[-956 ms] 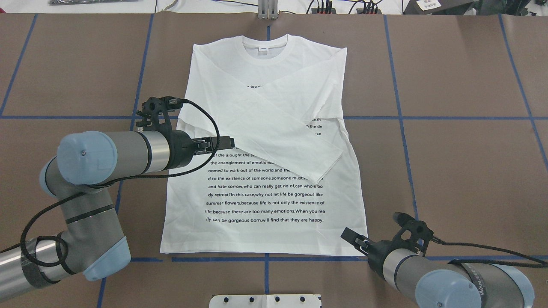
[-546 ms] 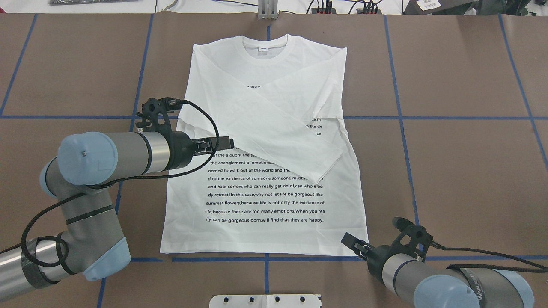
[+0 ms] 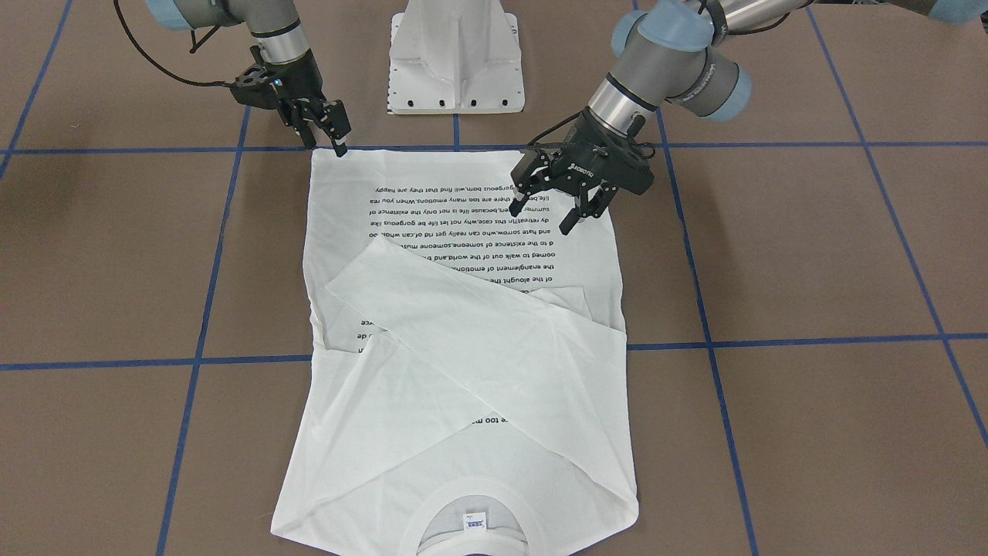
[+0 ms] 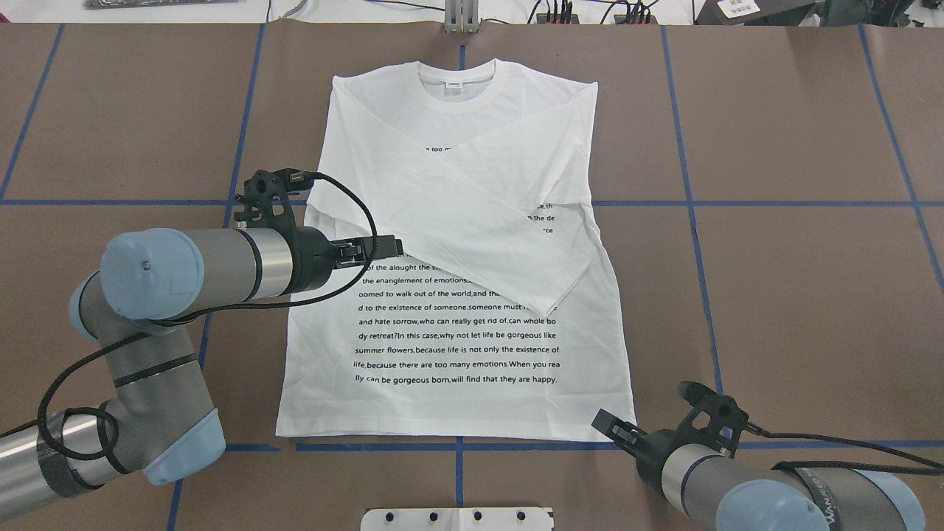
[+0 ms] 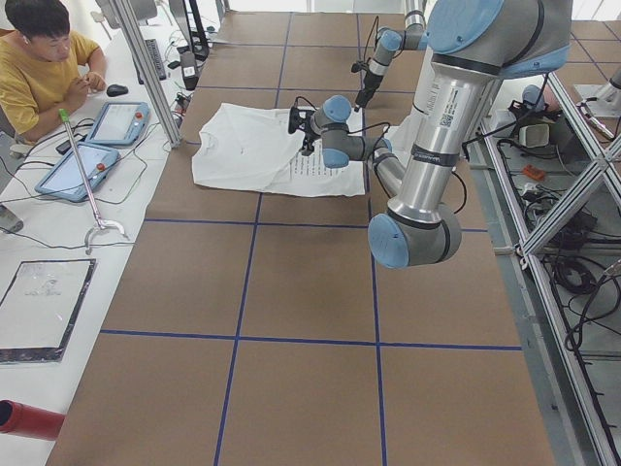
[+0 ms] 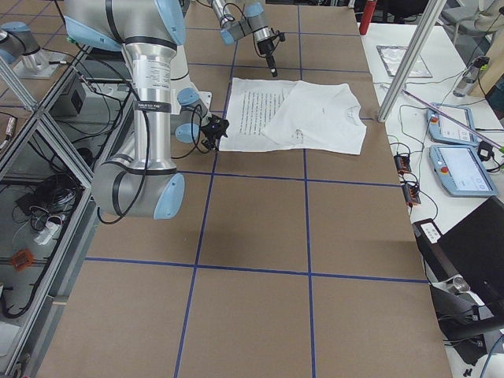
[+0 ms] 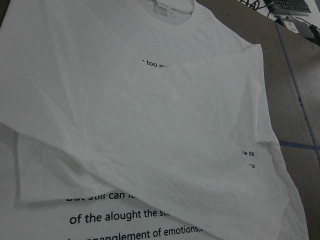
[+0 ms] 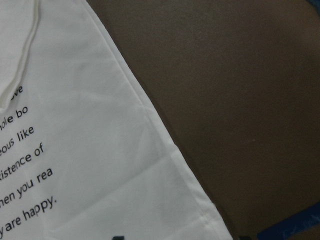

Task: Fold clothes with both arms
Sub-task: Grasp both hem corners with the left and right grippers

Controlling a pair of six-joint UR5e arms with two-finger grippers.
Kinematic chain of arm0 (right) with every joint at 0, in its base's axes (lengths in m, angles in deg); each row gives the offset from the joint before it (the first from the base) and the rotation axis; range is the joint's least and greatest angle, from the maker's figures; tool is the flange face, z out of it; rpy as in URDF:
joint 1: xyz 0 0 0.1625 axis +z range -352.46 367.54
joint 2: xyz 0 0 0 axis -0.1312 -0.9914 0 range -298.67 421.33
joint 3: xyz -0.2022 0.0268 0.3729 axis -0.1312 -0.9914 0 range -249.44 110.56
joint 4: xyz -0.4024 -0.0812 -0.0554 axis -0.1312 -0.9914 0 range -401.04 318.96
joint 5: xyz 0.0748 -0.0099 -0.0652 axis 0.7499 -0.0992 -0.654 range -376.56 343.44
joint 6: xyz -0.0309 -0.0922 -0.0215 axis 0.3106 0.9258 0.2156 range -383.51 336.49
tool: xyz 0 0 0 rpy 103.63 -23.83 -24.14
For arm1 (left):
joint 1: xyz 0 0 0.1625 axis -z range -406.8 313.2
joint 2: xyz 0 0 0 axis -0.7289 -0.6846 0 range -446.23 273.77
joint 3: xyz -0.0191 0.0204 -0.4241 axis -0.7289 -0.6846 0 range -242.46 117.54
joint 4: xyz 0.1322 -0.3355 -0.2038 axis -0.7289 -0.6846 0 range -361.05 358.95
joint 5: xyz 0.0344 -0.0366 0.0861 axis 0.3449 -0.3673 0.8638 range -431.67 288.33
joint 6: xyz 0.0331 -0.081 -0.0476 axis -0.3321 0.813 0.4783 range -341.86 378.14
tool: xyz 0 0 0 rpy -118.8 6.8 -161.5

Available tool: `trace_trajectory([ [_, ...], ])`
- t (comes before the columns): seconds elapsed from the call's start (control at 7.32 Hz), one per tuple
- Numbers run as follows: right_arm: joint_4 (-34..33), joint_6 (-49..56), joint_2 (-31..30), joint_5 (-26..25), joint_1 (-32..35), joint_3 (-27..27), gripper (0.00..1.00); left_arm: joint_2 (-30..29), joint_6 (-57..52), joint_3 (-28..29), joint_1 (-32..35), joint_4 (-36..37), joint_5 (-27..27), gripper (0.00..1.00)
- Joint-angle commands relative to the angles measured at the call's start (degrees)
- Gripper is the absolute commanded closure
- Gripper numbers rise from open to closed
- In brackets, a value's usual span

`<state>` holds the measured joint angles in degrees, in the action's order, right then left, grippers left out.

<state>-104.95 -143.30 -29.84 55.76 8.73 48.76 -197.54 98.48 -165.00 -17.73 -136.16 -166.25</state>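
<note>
Sleeves already crossed over the chest of the T-shirt (image 4: 457, 324), spread flat mid-frame on the counter (image 4: 774, 295), collar toward the top edge. Probably lining up the hem-to-collar fold. Left gripper (image 4: 393, 245) open, hovering above the shirt's left side; right gripper (image 4: 601, 422) at the lower-right hem corner, jaws apart, holding nothing. Next: bring left to the lower-left corner, pinch both, lift together

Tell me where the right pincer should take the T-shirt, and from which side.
Take the hem corner on the robot's right of the T-shirt, coming in low off the bare table where the right pincer hovers. The shirt lies flat, so probably only that free edge lets a finger slip under.
</note>
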Motion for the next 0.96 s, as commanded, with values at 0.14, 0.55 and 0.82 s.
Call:
trace_trajectory([
  [0.14, -0.07, -0.01, -1.11, 0.10, -0.05, 0.18, 0.21, -0.05, 0.87, 0.15, -0.06, -0.07, 0.00, 0.02],
  [0.55, -0.07, -0.09, -1.38, 0.19, -0.23, 0.18, 0.49, -0.05, 0.87, 0.06, -0.06, -0.07, 0.00, 0.02],
  [0.82, -0.07, -0.09, -1.38, 0.27, -0.23, 0.45, 0.83, 0.04, 0.87, 0.06, 0.03, -0.15, 0.09, 0.02],
])
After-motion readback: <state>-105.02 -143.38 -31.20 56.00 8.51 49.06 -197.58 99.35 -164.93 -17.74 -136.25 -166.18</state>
